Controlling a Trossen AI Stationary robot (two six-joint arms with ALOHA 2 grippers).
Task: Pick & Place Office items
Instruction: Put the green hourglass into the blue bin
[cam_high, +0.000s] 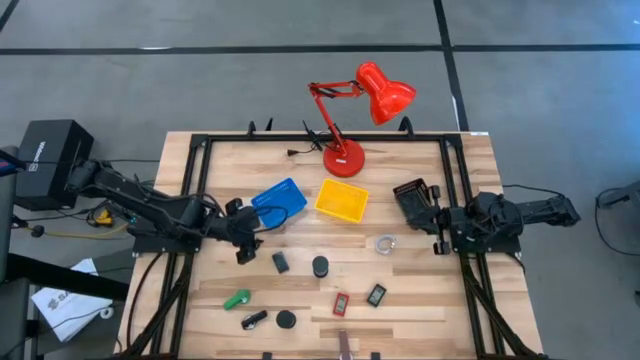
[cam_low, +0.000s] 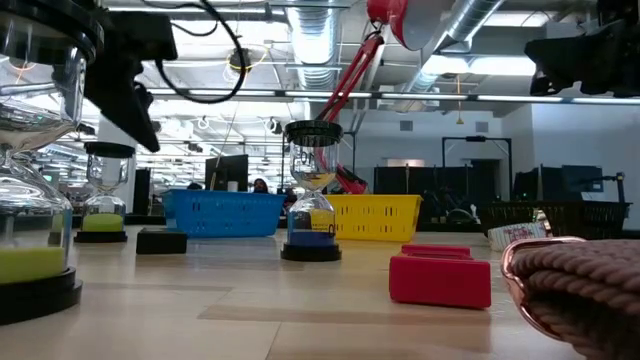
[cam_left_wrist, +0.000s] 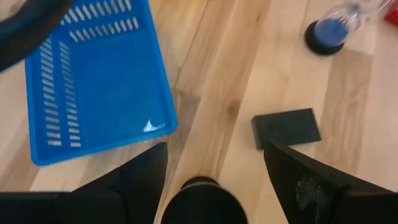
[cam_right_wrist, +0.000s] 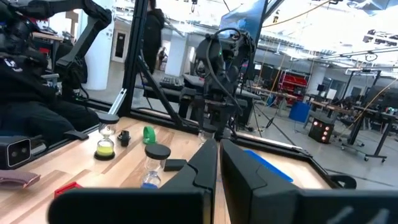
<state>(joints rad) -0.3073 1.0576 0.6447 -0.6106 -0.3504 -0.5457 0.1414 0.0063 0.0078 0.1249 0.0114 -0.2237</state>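
Observation:
My left gripper (cam_left_wrist: 214, 171) hangs open and tipped down over a black-capped hourglass, just near of the blue tray (cam_high: 280, 200), and touches nothing. A dark block (cam_left_wrist: 286, 127) lies flat just beyond its fingertips, and a blue-sand hourglass (cam_left_wrist: 333, 31) stands farther on. Toward the near edge are a green clip (cam_high: 236, 298), a green-sand hourglass (cam_high: 287, 320), a red rectangle (cam_high: 341, 303), a dark block (cam_high: 376, 295) and a clear ring (cam_high: 385, 243). My right gripper (cam_right_wrist: 219, 155) waits shut at the right side, raised and empty.
A yellow tray (cam_high: 342, 198) sits beside the blue tray, and a red desk lamp (cam_high: 345, 155) stands on its base at the far edge. Green-sand hourglasses (cam_low: 105, 200) stand toward the near left. Black frame rails run along both table sides.

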